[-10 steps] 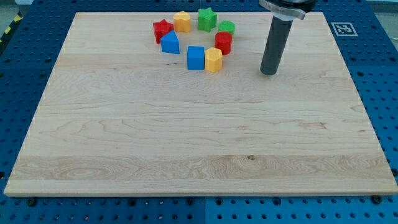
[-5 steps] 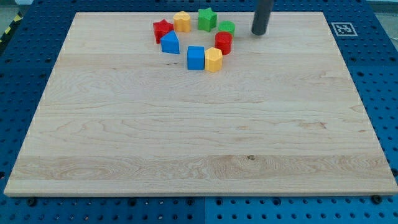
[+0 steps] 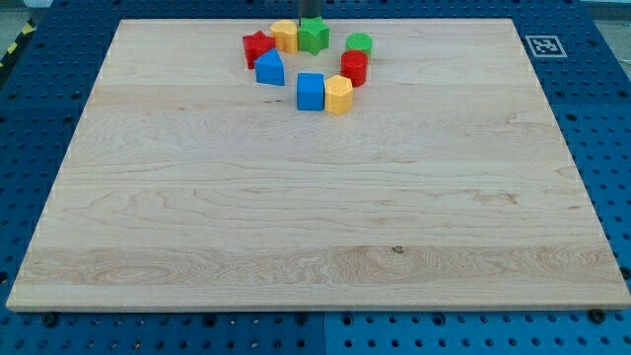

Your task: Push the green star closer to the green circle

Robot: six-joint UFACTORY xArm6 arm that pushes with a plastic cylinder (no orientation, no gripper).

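Note:
The green star (image 3: 314,35) sits near the view's top edge of the wooden board (image 3: 315,197), touching the yellow block (image 3: 287,35) on its left. The green circle (image 3: 359,43) lies a short gap to the star's right. Only a short stub of my dark rod shows at the view's top. My tip (image 3: 312,18) is just behind the green star, right against its far side.
A red star (image 3: 258,47) and a blue block (image 3: 269,68) lie left of the yellow block. A red cylinder (image 3: 354,67) sits just below the green circle. A blue cube (image 3: 311,91) and a second yellow block (image 3: 338,95) sit side by side below them.
My tip moved from the board's right of the cluster up and then left to behind the green star. The green star slid left and slightly down, against the yellow block, away from the green circle.

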